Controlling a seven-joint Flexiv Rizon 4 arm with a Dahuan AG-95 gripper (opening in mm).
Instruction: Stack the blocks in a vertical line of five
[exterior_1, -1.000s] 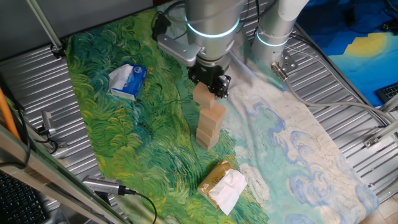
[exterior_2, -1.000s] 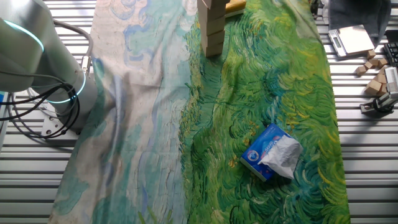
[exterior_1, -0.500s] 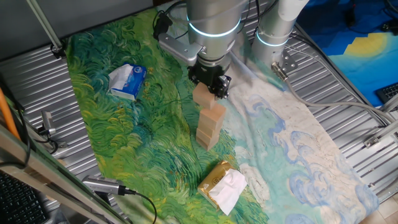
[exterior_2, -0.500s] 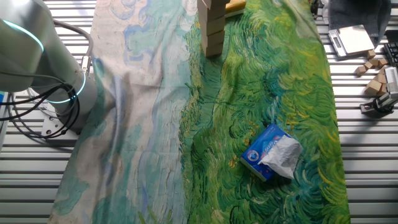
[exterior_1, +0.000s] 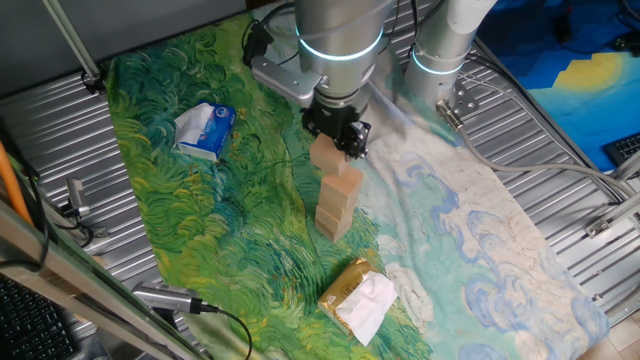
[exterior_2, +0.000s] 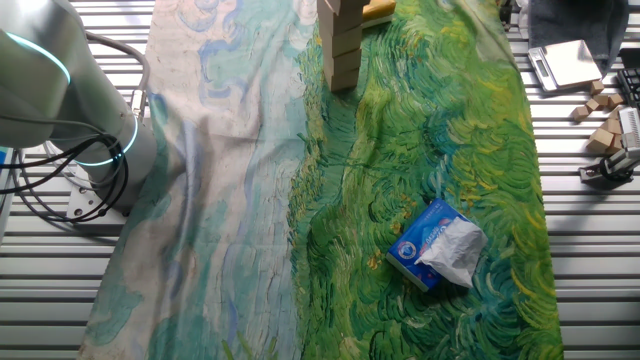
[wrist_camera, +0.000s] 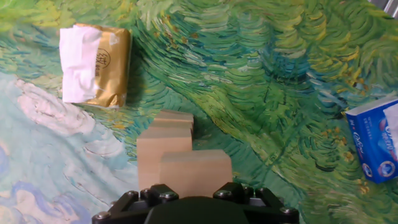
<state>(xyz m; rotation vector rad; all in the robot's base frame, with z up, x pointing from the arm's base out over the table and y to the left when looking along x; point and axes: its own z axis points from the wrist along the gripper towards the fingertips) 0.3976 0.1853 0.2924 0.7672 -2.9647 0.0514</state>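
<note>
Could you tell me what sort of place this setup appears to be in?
Probably a robotics lab: a robot arm works over a ribbed metal table covered with a painted cloth, with loose cables nearby.

No legible text on the yellow-and-white packet (its round mark too blurred).

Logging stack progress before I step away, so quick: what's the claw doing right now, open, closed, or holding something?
Claw: closed on the top block, holding it at the top of the stack.
</note>
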